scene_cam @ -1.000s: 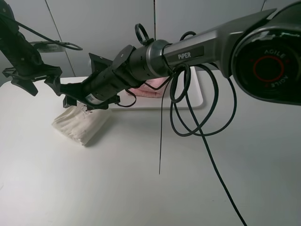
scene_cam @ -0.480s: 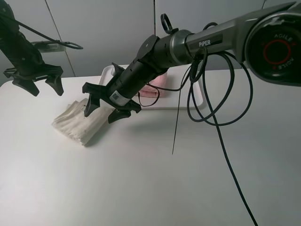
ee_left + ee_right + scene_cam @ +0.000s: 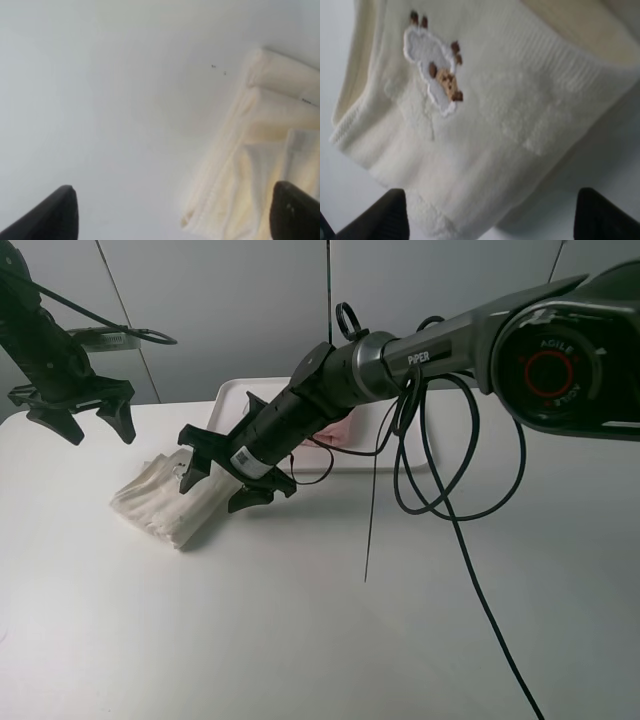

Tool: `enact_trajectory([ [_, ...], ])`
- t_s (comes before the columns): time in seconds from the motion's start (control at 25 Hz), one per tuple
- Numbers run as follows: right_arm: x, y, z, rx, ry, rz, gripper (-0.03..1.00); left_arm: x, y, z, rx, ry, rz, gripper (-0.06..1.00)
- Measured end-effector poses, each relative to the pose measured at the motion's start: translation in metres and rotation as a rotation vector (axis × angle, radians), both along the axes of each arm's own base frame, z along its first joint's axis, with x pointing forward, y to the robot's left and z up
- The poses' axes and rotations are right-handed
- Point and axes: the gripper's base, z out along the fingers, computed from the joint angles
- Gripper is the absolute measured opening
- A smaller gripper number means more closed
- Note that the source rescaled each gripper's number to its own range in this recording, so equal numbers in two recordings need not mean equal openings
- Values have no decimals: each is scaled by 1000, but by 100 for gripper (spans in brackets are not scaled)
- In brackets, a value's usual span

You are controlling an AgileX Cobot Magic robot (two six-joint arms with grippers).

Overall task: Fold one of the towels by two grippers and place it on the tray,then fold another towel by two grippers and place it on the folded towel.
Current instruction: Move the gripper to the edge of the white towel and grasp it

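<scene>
A white table [image 3: 300, 620] seen from a high camera, with two black robot arms over it. At far left, the left gripper [image 3: 78, 418] hangs above the table with its two fingers spread wide and nothing between them. Its wrist camera shows the two dark fingertips [image 3: 55, 215] well apart over bare table, with the cream towel [image 3: 260, 165] lying off to one side, near one fingertip and not between them.

Just right of that gripper, the cream towel [image 3: 165, 500] lies folded flat on the table, a layered rectangle set at an angle. The right gripper [image 3: 232, 472] reaches across from the right and sits over the towel's right end, fingers spread wide, gripping nothing. Its wrist camera looks down at a slant on the towel [image 3: 485, 125], which fills the gap between the open fingertips [image 3: 387, 212]; a small embroidered patch [image 3: 432, 62] in white and brown shows on the cloth.

Behind the right arm, a white tray [image 3: 415, 435] rests on the table, holding a pink towel [image 3: 340, 430] mostly hidden by the arm. Black cables [image 3: 440, 490] loop down from the arm at right.
</scene>
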Motion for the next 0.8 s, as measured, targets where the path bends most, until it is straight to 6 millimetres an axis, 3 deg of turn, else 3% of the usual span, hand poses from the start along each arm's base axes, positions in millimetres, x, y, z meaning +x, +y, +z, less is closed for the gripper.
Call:
enact_trajectory([
  [0.56,7,0,-12,-7,-21,-78,73,0,-1,0,-15,-1,-7,98],
  [0.8,1,11,-18,-12,-50,-97,67,0,-1,0,-14,-2,-9,98],
])
